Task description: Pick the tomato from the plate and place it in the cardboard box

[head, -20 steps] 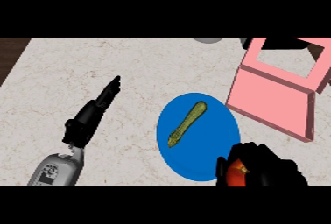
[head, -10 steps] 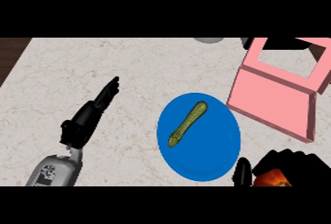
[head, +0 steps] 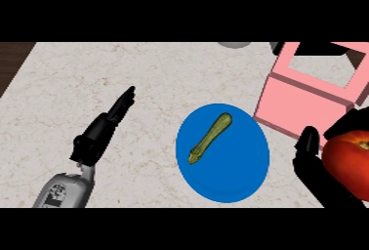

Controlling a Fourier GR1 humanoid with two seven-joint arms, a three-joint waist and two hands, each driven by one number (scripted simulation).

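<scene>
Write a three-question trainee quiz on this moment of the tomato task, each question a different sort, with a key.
1. True or false: the tomato lies on the blue plate.
2. Multiple choice: what lies on the plate? A) a green vegetable B) a spoon C) nothing
3. Fill in: the pink box stands to the plate's ____ in the head view.

Key
1. False. The right hand holds the tomato off the plate's right rim, near the box.
2. A. The long green vegetable lies slanted on the plate's upper half.
3. Right. It stands at the upper right; the left hand rests open at the left with straight fingers.
</scene>
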